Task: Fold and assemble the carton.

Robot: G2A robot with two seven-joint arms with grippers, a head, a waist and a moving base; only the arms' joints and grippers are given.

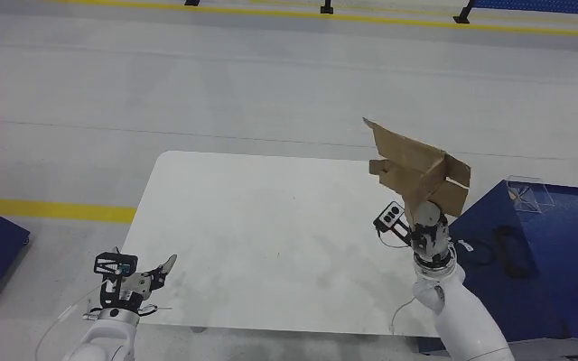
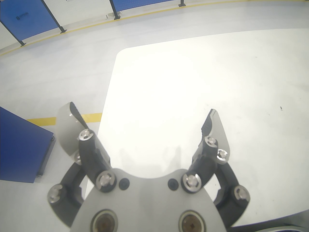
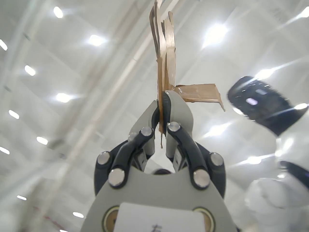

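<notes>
At the table's right edge, lifted off the surface, I log one carton [image 1: 417,171]. It is brown corrugated board, flat and angular, with flaps splayed at uneven angles.

- Seen edge-on from the right wrist, the carton [image 3: 166,56] is thin layered sheets standing up from the fingers. One short flap is bent out sideways, with a ragged corner.
- My right gripper [image 3: 162,102] is clamped on the carton's lower edge, its grey curved fingers with dark ribbed pads pressed to both faces. From above, the right gripper [image 1: 423,215] sits directly under the board.
- My left gripper [image 2: 142,112] has its fingers spread wide with nothing between them, over the table's near left corner. From above, the left gripper [image 1: 161,269] is well apart from the carton.
- The table [image 1: 271,244] is white, smooth and matte, with rounded corners.
- A blue cabinet [image 1: 519,262] stands just beside the table's right side.
</notes>
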